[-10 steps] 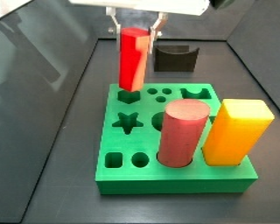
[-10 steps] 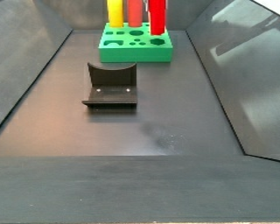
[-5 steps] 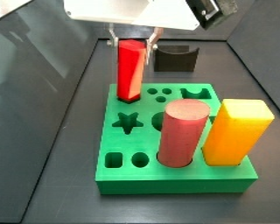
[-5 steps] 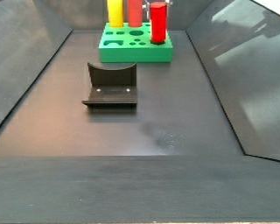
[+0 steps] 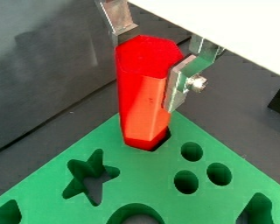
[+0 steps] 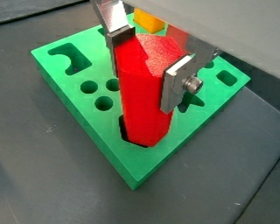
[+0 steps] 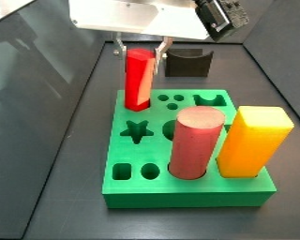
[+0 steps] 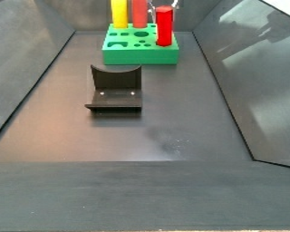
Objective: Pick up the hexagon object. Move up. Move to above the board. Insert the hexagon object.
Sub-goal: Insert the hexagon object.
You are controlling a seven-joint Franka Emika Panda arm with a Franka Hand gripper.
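Observation:
The hexagon object (image 7: pixel 139 80), a slim bright red prism, stands upright with its lower end in the hexagon hole at a corner of the green board (image 7: pixel 190 187). It shows in both wrist views (image 5: pixel 143 96) (image 6: pixel 140 105) and small in a side view (image 8: pixel 165 24). My gripper (image 7: pixel 142 49) is directly above the board, its silver fingers (image 5: pixel 182 74) pressed on opposite faces of the prism's top. It also shows in a wrist view (image 6: pixel 146 68). The board shows in other views too (image 5: pixel 49 175) (image 6: pixel 60 77) (image 8: pixel 141 56).
A thick pinkish-red cylinder (image 7: pixel 197 141) and a yellow-orange block (image 7: pixel 253 141) stand in the board beside the prism. The star, circle and other holes are open. The dark fixture (image 8: pixel 113 88) stands on the floor a little away from the board (image 7: pixel 187 63). Grey walls enclose the floor.
The gripper has come straight down with the hexagon object. The prism's lower end has gone from just above the board into the hexagon hole.

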